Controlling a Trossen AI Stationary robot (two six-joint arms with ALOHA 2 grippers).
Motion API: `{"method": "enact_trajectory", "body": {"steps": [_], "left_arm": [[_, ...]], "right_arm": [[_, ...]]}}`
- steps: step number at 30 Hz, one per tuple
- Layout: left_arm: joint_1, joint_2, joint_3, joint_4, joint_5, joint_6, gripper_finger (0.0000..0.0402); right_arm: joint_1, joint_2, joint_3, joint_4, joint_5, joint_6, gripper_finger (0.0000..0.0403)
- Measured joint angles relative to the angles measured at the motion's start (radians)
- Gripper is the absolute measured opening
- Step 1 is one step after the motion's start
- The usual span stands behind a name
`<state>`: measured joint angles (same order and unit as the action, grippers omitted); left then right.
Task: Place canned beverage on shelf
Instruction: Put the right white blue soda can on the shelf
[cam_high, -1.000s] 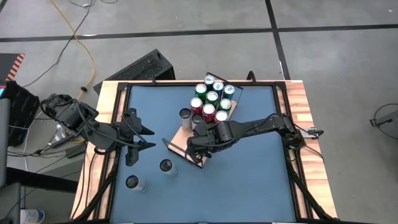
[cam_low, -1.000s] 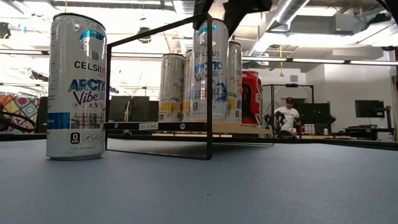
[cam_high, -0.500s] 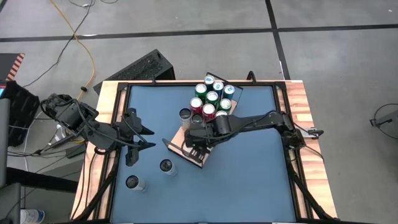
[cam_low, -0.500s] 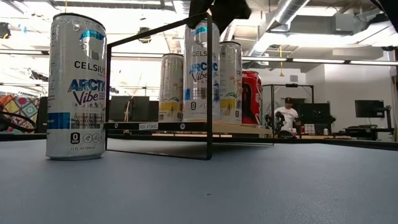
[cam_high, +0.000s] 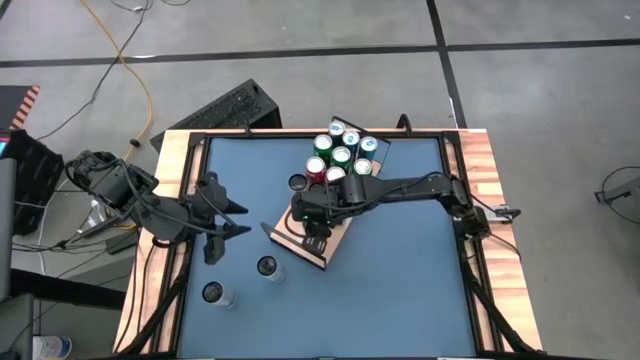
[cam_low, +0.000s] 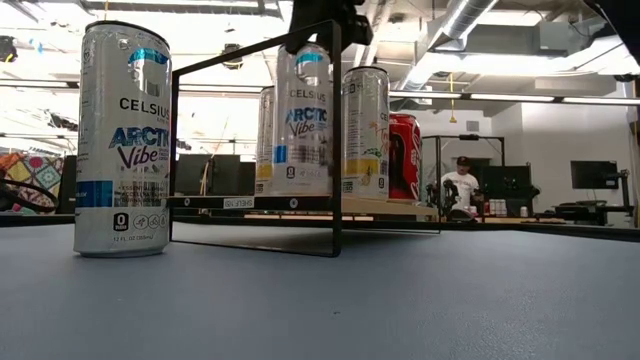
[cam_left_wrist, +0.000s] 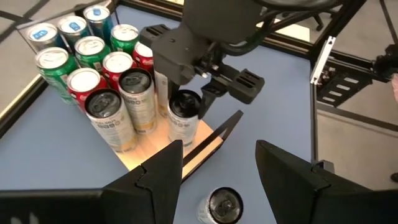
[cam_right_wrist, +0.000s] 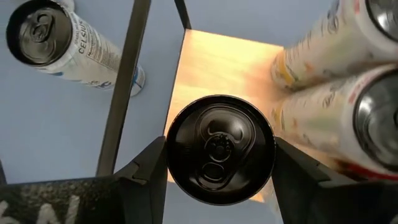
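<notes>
The right pincer, frame centre, grips a can over the shelf. Left pincer stands open, empty.

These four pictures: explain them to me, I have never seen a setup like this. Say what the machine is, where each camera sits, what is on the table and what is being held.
The machine is two dark robot arms at a blue table, each ending in a two-finger gripper.

One camera looks straight down from above. One sits at tabletop height, looking across. One rides on each arm's wrist.

On the table lies a light-wood shelf with a black wire rail. Green, red, blue and pale cans stand packed on its far part. Two more cans stand loose on the table, among them a Celsius Arctic Vibe can close to the low camera.

The right gripper holds another Celsius can by its top, over the bare near end of the shelf. The left gripper waits at the table's left side, holding nothing.
</notes>
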<state>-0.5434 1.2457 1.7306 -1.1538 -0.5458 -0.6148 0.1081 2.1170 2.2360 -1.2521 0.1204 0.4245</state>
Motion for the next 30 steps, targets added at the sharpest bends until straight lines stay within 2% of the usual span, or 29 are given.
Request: {"method": "enact_trajectory", "body": {"steps": [20, 30], "left_arm": [[0.0, 0.0, 0.0, 0.0, -0.019, -0.019, 0.0187], [0.0, 0.0, 0.0, -0.001, -0.056, -0.037, 0.0187]], "right_arm": [[-0.046, 0.002, -0.001, 0.135, -0.048, -0.388, 0.0209], [-0.078, 0.001, -0.001, 0.173, -0.133, -0.52, 0.0208]]}}
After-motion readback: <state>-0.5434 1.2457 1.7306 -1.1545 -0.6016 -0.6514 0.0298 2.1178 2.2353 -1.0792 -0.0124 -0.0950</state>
